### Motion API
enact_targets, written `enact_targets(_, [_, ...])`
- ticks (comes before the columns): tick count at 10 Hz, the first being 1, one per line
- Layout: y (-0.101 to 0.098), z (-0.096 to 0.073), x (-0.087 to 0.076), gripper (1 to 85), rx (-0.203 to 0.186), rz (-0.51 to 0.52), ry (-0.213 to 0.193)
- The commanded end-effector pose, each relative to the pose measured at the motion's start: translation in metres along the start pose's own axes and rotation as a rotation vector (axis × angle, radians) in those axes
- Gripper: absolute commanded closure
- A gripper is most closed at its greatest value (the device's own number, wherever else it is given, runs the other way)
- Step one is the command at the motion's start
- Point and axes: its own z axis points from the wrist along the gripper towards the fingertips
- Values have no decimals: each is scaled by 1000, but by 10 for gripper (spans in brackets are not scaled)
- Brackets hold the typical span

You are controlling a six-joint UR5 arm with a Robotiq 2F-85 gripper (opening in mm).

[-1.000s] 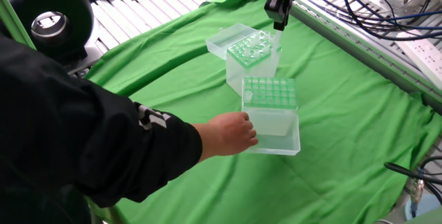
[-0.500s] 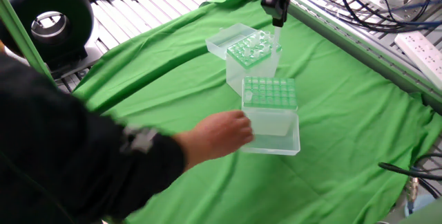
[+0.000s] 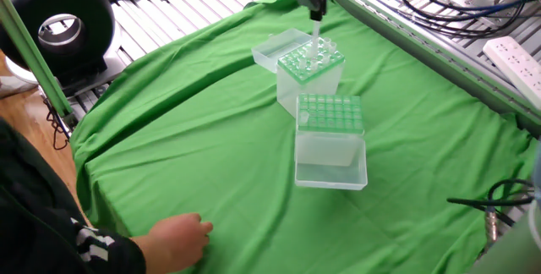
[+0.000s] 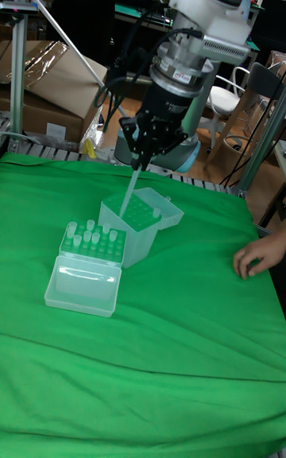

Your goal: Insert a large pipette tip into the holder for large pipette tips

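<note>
While the tool (image 4: 137,162) hangs above the back box, it pinches the top of the large pipette tip (image 4: 127,194), which points down and slightly slanted, its lower end in the air above the boxes. Just in front stands the second box (image 4: 94,245), bristling with clear tips, its lid (image 4: 81,286) lying open on the green cloth (image 4: 159,362) over the surface. A person's hand (image 4: 260,256) rests on the cloth, well apart from both boxes.
</note>
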Motion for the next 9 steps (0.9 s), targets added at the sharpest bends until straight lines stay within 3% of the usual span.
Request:
enact_targets(1, [-2,7,-9,850,-14,45,12])
enact_targets(5, [12,6,-5,850,-67,56,28])
enact_targets(9, [4,6,-8,850,-37,37,15])
